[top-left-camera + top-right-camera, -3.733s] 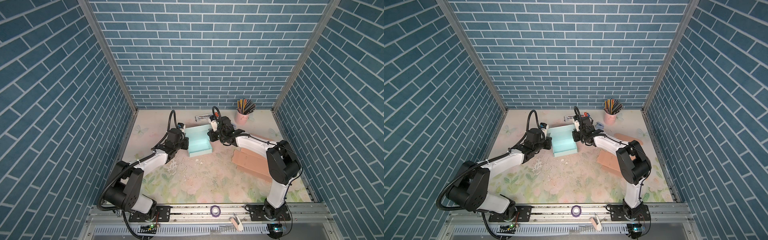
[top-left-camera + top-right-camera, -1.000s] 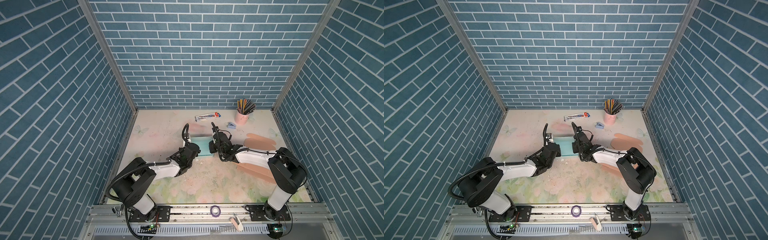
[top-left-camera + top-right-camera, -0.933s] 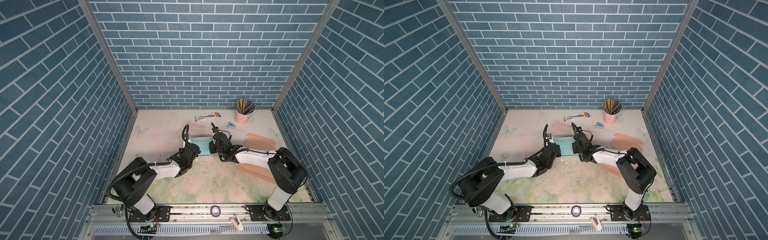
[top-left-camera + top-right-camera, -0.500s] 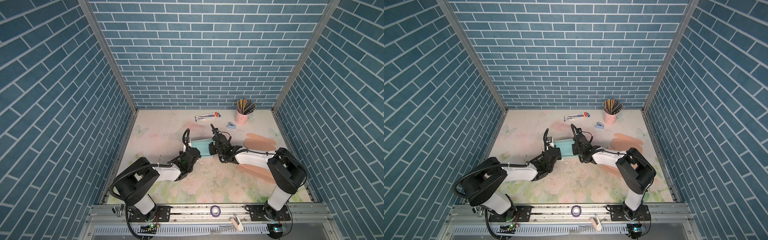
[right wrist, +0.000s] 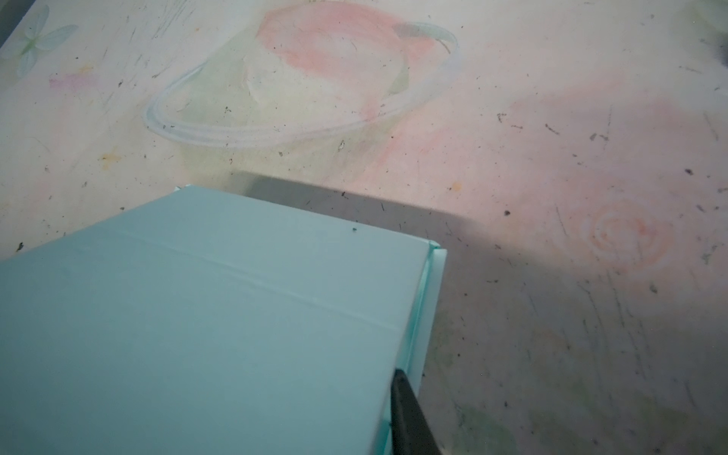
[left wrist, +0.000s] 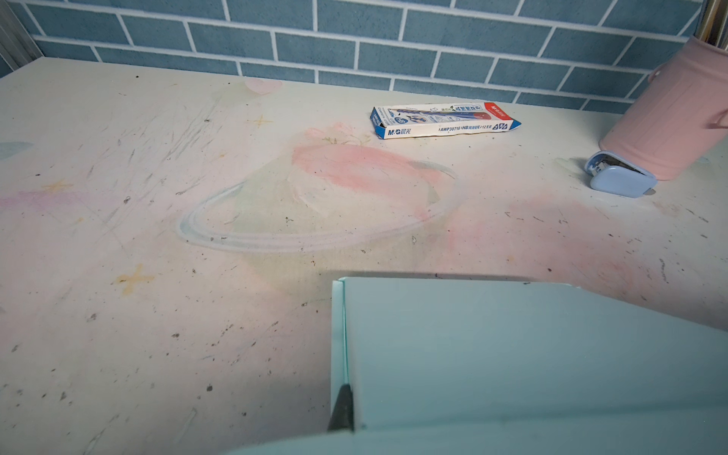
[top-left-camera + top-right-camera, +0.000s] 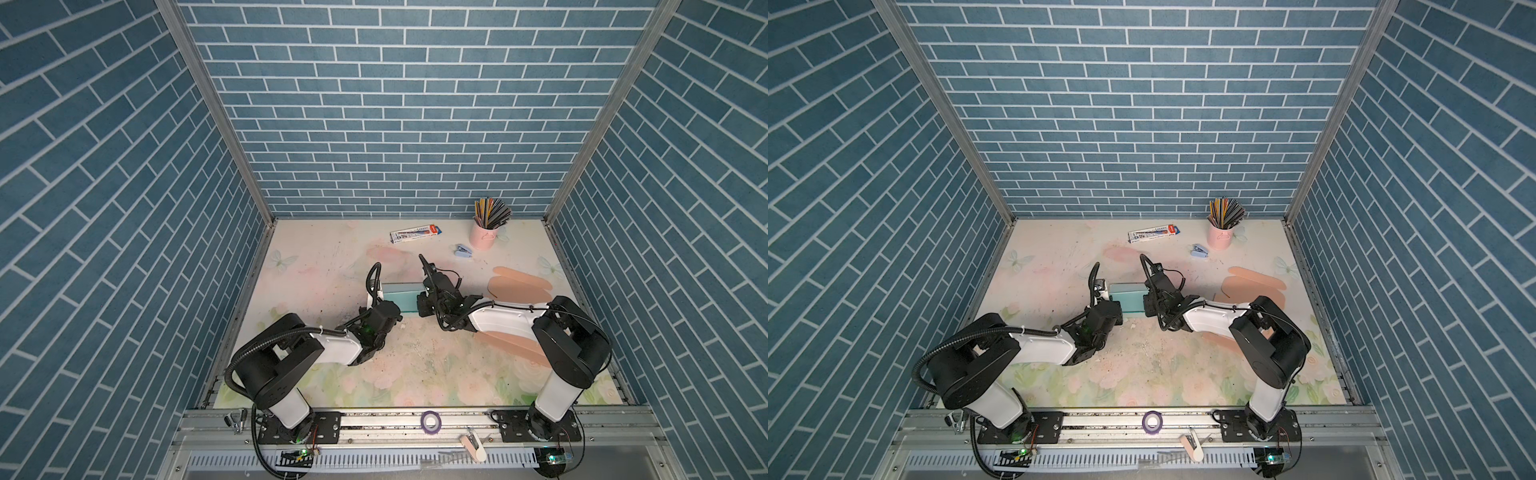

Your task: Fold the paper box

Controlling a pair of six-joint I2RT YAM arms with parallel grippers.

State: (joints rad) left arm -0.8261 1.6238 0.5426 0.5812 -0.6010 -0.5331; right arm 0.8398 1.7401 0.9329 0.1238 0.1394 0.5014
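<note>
Wall-tucking is probably proceeding: left gripper [image 7: 395, 311], fingers together, is pinching paper box [image 7: 401, 296]; right gripper [image 7: 419, 305], spread untellable, is touching it; inward pressing next.

Even bright light, soft shadows

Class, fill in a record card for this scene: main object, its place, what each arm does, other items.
main object: light blue paper box, side flaps folded
place: near the middle of the table, between both arms
left end effector: shut, pinching the box's left edge
right end effector: at the box's right edge, spread untellable, touching its side flap
other items: pencil carton, pink cup of pencils, small blue stapler, tan cardboard sheets
</note>
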